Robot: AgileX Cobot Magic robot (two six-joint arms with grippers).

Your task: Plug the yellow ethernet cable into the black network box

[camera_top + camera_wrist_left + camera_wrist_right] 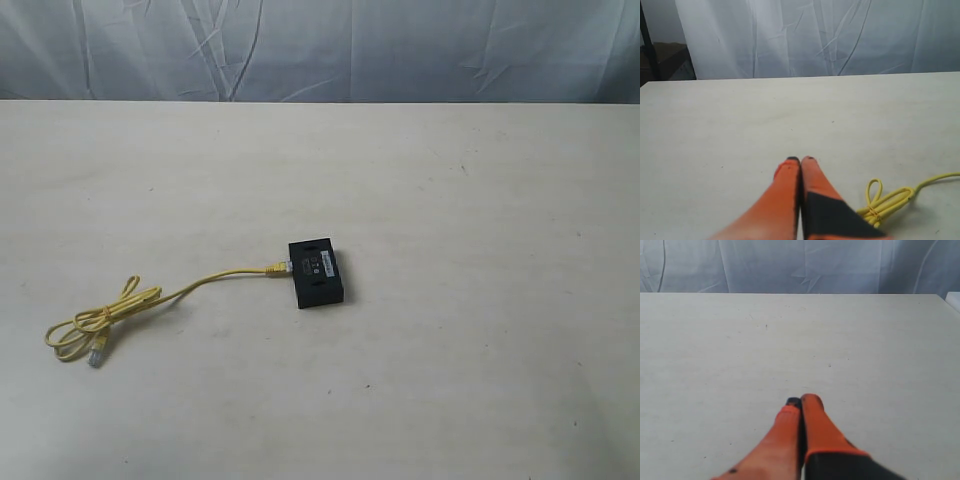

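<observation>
Closest, left gripper (800, 160) and right gripper (802, 401), each with tips pressed together on nothing, the left near the coil. Next, at 8 o'clock on the pale table (480, 380), loose coil of the yellow ethernet cable (108, 314) with a free clear plug (96, 357). Farther, about mid-table, the black network box (318, 272) lying flat, the cable's other plug (281, 267) touching its 9 o'clock side; wrinkled grey cloth (400, 50) behind at 12 o'clock.
</observation>
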